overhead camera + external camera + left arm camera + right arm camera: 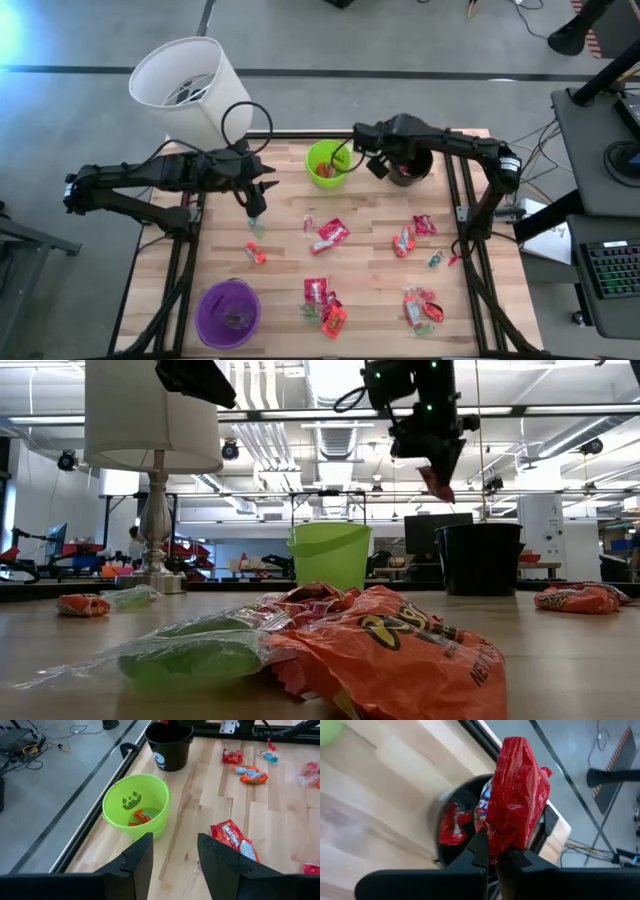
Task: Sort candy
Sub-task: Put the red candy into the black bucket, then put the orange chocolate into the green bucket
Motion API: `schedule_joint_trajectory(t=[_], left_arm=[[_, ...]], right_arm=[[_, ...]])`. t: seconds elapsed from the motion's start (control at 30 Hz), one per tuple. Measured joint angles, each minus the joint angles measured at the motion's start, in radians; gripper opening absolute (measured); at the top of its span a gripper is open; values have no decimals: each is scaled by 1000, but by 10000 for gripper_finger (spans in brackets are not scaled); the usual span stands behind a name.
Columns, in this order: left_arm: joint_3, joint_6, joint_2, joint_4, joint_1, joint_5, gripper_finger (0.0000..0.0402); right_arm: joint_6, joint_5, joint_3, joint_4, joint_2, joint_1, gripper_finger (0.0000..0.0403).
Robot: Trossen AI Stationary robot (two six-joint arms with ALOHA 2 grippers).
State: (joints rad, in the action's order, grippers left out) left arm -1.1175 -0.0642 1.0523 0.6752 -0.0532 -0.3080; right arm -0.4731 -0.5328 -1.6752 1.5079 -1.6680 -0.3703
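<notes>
- While clamped on a red crinkly packet [517, 795], right hand [377, 165] above black plastic cup [410, 168]; red candy already inside.
- Left hand [256, 212] parted, empty, over wooden surface [370, 215].
- Orange candy in green cup [135, 807].
- Purple cup [228, 313]: contents unclear.
- Roughly fifteen candies unsorted; three cups.

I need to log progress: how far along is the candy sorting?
Early. The green cup and black cup each hold some candy. The right gripper holds a red packet above the black cup. The left gripper hangs open. Many packets remain on the table.
</notes>
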Motion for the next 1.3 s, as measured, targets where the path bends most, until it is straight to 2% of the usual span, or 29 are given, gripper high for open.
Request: schedule_joint_trajectory(t=[0.2,0.47,0.9,1.07,1.13,1.3], left_arm=[[0,0,-2,9,0,0,137],[0,-1,-2,24,0,0,137],[0,-25,-2,28,0,0,137],[0,-32,-2,52,0,2,137],[0,-32,-2,52,0,2,137],[0,-32,-2,54,0,3,137]], right_arm=[[29,43,1,62,0,-62,8],[92,39,55,62,2,-87,18],[73,35,84,62,2,-87,103],[72,41,84,62,3,-86,121],[72,80,84,61,4,-86,122],[55,253,81,55,5,-55,123]])
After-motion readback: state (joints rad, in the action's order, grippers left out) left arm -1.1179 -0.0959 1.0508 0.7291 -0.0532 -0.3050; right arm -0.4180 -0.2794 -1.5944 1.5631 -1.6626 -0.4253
